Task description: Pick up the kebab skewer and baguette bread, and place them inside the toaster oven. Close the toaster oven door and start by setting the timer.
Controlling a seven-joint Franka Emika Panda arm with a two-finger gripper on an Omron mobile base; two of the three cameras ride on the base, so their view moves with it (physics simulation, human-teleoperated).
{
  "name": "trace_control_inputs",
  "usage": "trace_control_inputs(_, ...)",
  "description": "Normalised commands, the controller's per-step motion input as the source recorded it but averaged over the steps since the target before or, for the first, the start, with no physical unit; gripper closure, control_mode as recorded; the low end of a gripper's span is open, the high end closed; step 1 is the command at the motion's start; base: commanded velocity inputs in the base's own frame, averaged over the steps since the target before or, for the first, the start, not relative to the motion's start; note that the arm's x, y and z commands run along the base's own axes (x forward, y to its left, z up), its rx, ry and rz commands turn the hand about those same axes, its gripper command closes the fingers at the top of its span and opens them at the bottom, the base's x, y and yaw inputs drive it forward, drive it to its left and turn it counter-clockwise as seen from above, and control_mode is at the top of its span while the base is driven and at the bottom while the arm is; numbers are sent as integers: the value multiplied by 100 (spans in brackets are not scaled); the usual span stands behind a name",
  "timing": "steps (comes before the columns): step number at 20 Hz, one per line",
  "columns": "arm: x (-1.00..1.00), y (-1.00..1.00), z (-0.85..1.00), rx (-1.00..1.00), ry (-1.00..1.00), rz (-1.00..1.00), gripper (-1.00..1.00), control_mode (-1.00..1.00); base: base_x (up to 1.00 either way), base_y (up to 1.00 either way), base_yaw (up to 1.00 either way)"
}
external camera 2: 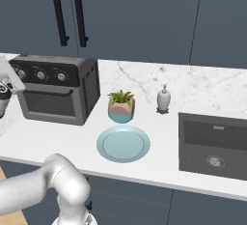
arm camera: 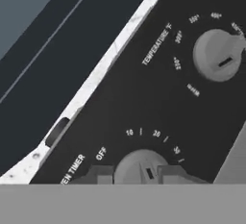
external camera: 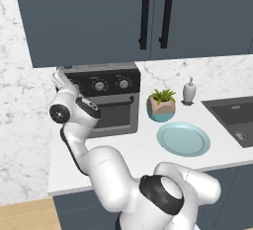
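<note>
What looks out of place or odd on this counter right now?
Nothing stands out. The toaster oven sits square against the wall with its door shut, the plate lies flat and bare, and the potted plant and soap dispenser stand upright. The gripper is shut on the timer knob.

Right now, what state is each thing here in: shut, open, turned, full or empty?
toaster oven door: shut, upright.
timer knob: the fingers closed on either side of it.
temperature knob: untouched.
plate: empty.
upper cabinet doors: shut.
sink: empty.
potted plant: upright, behind the plate.
soap dispenser: upright by the wall.
</note>
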Motion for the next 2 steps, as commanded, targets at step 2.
trace_control_inputs(2,7,-9,0,38,0,0,100,-100,0,0,0)
